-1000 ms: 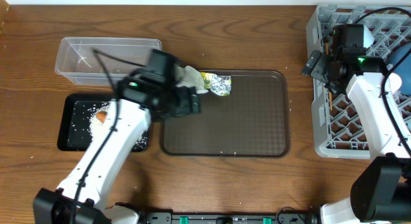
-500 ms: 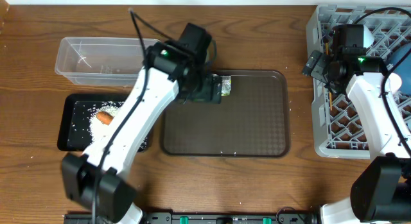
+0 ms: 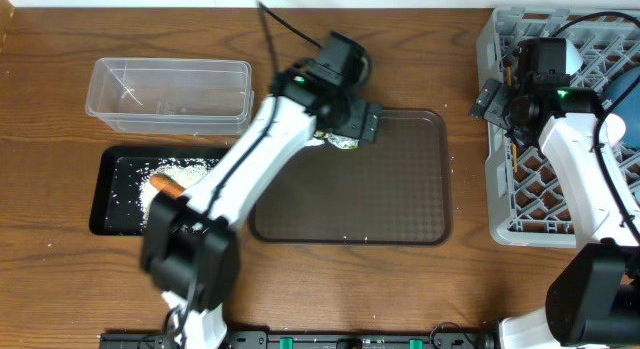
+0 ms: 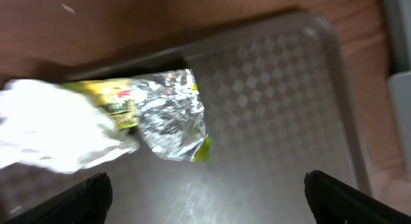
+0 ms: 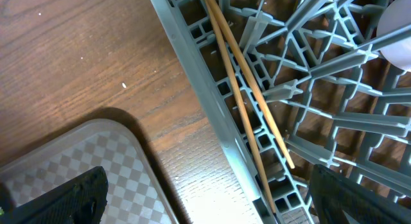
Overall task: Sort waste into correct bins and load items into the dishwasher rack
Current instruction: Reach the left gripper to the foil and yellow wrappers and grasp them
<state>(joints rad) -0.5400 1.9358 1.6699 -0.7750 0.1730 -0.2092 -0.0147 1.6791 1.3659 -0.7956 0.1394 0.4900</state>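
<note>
- Overhead: the left claw (image 3: 352, 129) hangs over the middle of the brown tray's far edge, with the foil wrapper (image 3: 345, 142) showing just under it. Rice (image 3: 128, 181) and a carrot (image 3: 166, 183) lie in the black bin (image 3: 97, 194), and the clear tub (image 3: 170, 89) stands behind it. The right claw (image 3: 497, 101) hovers at the left edge of the grey rack (image 3: 500, 189).
- Left wrist: the left claw (image 4: 209, 201) is spread wide and empty. The foil wrapper (image 4: 170, 124) lies on the brown tray (image 4: 282, 115) just ahead of the fingers (image 4: 83, 198), touching the white tissue (image 4: 51, 134) at its left.
- Right wrist: the right claw (image 5: 209, 198) also gapes wide, gripping nothing. The chopsticks (image 5: 250, 102) lie in the grey rack (image 5: 192, 76) along its edge, ahead of the claw and apart from it.
</note>
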